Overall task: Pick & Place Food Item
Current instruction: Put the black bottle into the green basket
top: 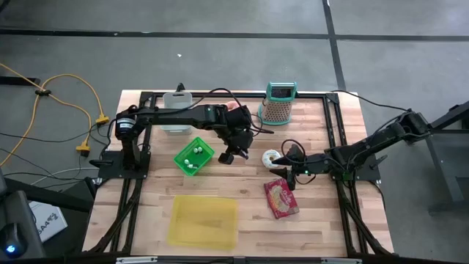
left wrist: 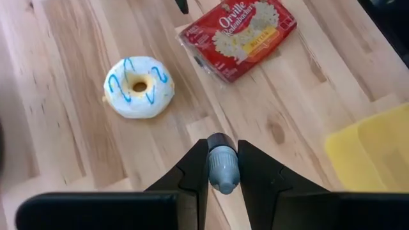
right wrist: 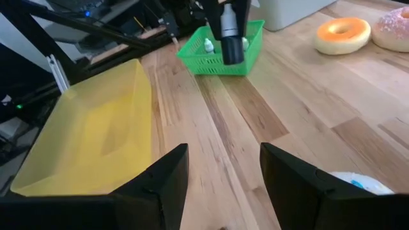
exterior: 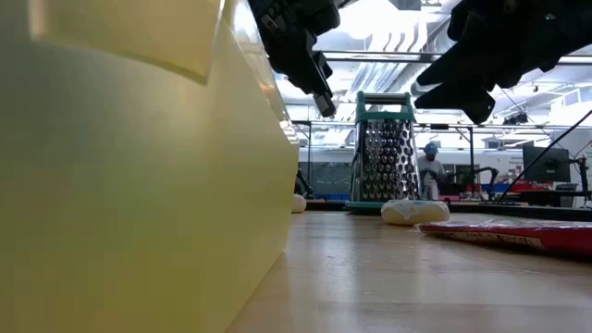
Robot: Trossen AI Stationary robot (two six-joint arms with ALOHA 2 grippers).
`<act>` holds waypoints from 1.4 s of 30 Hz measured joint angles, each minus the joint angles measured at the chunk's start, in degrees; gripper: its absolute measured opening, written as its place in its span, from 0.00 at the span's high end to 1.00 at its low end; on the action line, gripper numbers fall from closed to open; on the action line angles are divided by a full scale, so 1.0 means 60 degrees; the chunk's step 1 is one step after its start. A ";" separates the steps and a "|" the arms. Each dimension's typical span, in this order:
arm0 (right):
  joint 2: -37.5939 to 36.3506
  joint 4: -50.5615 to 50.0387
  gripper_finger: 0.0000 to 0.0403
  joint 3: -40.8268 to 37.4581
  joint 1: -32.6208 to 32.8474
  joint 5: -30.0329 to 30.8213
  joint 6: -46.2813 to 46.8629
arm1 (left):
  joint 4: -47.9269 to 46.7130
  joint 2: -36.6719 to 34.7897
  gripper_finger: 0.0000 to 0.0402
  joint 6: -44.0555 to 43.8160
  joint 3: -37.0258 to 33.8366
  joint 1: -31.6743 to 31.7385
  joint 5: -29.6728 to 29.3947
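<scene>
White donut (top: 272,157) sits between left tool (top: 228,156), gripping grey bottle (left wrist: 222,169), and spread right tool (top: 293,170).

The round white-iced donut (left wrist: 139,87) just ahead of the left tool (left wrist: 223,167) carried wavy blue icing lines. Beyond it lay a flat red popcorn packet (left wrist: 238,36) with white lettering and a yellow band. Between the left tool's dark fingers (left wrist: 193,171) sat a small grey-blue capped bottle (left wrist: 222,168). The pale wooden plank counter (left wrist: 77,147) showed brown grain streaks and knots. Ahead of the right tool (right wrist: 223,167) stood a translucent yellow plastic bin (right wrist: 89,137) and a bright green mesh basket (right wrist: 220,50), with an orange-glazed ring donut (right wrist: 342,34) and a pink sprinkled donut (right wrist: 392,29) to one side. The metal box grater (top: 278,105) had a teal top.
</scene>
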 joint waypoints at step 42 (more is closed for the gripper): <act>0.0000 -0.0292 0.55 -0.0004 0.0022 -0.0571 -0.0021 | -0.0979 -0.0009 0.84 -0.2522 -0.0712 0.0526 -0.1196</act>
